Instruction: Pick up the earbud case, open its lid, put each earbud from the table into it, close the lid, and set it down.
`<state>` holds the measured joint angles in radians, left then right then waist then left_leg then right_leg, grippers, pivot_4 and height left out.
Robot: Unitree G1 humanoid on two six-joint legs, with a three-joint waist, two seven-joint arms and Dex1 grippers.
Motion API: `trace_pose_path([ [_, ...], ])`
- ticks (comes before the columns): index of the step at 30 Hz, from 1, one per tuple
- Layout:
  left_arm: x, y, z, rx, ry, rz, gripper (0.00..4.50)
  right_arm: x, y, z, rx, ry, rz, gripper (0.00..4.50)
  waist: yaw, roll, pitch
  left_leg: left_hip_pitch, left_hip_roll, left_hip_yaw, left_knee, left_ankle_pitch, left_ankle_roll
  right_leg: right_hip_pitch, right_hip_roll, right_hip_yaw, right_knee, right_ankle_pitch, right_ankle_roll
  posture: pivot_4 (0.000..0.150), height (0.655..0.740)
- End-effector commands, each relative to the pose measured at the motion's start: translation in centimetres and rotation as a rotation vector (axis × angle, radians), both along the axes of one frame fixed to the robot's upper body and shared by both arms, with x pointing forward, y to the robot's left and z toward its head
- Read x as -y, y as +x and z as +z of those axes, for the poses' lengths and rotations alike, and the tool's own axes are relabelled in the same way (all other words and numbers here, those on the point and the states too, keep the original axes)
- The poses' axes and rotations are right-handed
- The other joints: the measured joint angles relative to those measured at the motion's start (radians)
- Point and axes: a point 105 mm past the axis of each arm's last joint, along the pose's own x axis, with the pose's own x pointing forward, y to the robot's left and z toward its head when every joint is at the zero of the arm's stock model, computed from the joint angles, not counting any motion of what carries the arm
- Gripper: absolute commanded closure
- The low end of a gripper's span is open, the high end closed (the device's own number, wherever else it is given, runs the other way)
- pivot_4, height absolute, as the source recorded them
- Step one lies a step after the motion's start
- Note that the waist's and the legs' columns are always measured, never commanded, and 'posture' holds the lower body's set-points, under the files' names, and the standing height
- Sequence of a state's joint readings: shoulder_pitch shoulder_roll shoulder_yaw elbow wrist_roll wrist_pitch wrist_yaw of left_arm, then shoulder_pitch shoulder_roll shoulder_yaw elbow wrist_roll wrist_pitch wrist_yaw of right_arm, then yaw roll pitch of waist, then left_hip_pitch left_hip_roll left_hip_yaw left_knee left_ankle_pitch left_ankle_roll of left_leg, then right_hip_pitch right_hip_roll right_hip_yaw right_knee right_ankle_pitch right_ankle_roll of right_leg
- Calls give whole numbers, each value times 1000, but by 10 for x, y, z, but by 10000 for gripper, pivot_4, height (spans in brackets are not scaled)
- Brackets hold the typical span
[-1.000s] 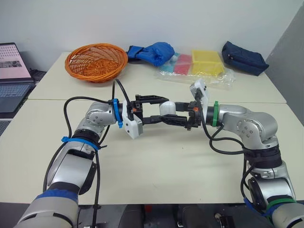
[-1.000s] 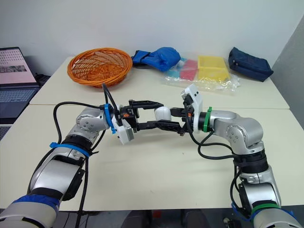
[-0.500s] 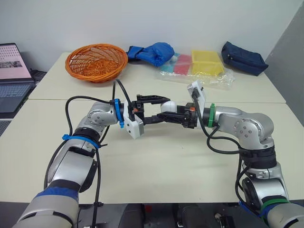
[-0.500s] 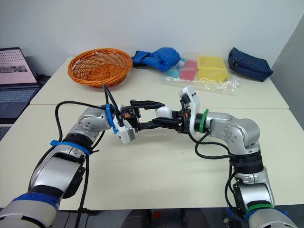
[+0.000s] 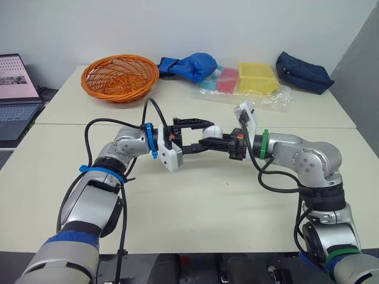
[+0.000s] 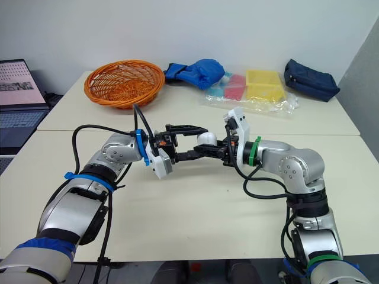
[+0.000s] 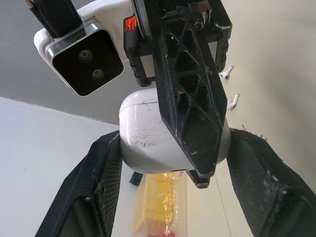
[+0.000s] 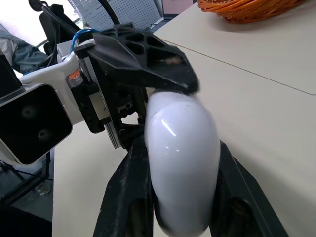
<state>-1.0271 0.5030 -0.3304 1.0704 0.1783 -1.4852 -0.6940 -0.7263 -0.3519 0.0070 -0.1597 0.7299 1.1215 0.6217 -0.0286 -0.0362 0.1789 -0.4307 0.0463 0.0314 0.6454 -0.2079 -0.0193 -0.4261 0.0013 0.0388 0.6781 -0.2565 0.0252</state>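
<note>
Earbud case [image 6: 205, 138] clamped in left gripper [image 7: 175, 145] and right gripper [image 8: 181, 148] above table [image 5: 195, 204] centre

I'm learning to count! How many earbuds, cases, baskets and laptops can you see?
earbuds: 2
case: 1
basket: 1
laptop: 1
total: 5

Earbud case [image 5: 211, 131]: white, glossy, lid shut, held clear of the table at 12 o'clock. Two white earbuds [image 7: 226, 74] lie close together on the tabletop.
</note>
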Motion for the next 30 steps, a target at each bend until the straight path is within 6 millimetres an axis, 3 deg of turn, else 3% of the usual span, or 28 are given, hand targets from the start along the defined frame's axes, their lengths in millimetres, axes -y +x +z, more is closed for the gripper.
trace_pose_path([
  [1,-2,-1,11,19,-36,-7,1174,8,2,15,53,44,-25,36219,0,0,0,0,0,0,0,0,0,0,0,0,0,0,0,1500,7400],
  [3,-4,2,8,-27,-6,10,0,10,4,17,58,51,-38,36219,0,0,0,0,0,0,0,0,0,0,0,0,0,0,0,1500,7400],
  [9,-3,1,28,-229,72,-25,0,18,9,17,199,-49,-89,36219,-3,0,0,0,1,0,0,0,0,0,0,0,0,2,-4,1500,7400],
  [12,-13,7,26,-510,244,15,0,24,18,3,355,-249,-130,36219,-5,0,0,0,-1,0,0,0,0,0,1,0,0,0,0,1500,7400],
  [15,-13,14,38,-725,306,101,0,24,22,-7,456,-388,-112,36219,-6,0,0,0,0,-1,1,0,0,-1,5,1,0,-1,0,1500,7400],
  [21,10,22,62,-773,381,168,0,12,24,-18,528,-481,-57,36219,-3,0,0,0,1,-2,1,0,0,-1,8,1,1,-2,-1,1500,7400],
  [25,16,18,57,-750,464,155,0,6,24,-16,543,-482,-48,36219,-6,0,0,0,1,-1,1,0,0,-2,7,1,0,-2,-1,1500,7400],
  [30,13,23,46,-771,496,205,12294,1,21,-15,540,-466,-39,36219,-6,0,0,0,2,-1,0,0,0,-4,9,2,2,-2,-2,1500,7400],
])
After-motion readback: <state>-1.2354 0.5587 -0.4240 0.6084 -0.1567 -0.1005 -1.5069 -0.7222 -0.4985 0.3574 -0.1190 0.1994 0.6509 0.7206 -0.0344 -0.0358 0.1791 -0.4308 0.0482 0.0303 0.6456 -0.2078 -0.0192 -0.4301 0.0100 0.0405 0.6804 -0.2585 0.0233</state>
